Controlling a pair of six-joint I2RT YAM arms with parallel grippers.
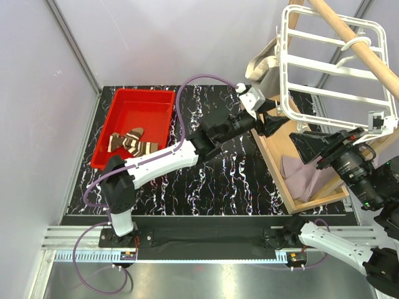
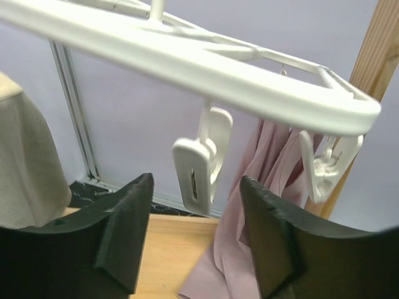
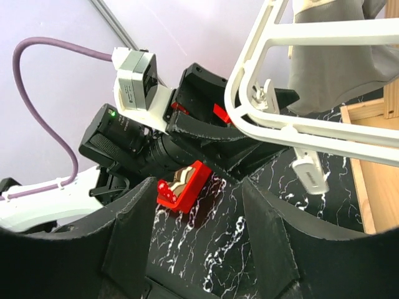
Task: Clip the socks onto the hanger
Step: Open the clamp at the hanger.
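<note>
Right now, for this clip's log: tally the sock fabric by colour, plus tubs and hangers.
Brown-and-cream striped pile, sock count unclear: 1
Mauve sock: 1
Beige sock: 1
Red tub: 1
White hanger: 1
Total: 5

Table (image 1: pixel 230 180), by clock face: tub (image 1: pixel 142 107) at 10 o'clock, folded socks (image 1: pixel 134 143) in it; wooden frame (image 1: pixel 277 146) at 3 o'clock; wooden pole (image 1: pixel 349 36) above it at 2 o'clock, hanger (image 1: pixel 284 56) hooked over the pole; hung sock (image 1: pixel 265 65) at the hanger's far-left corner; draped sock (image 1: pixel 302 171) under the hanger's near side, lower end on the frame's base; left gripper (image 1: pixel 274 124) below the hanger's left edge; right gripper (image 1: pixel 308 146) just right of it.
</note>
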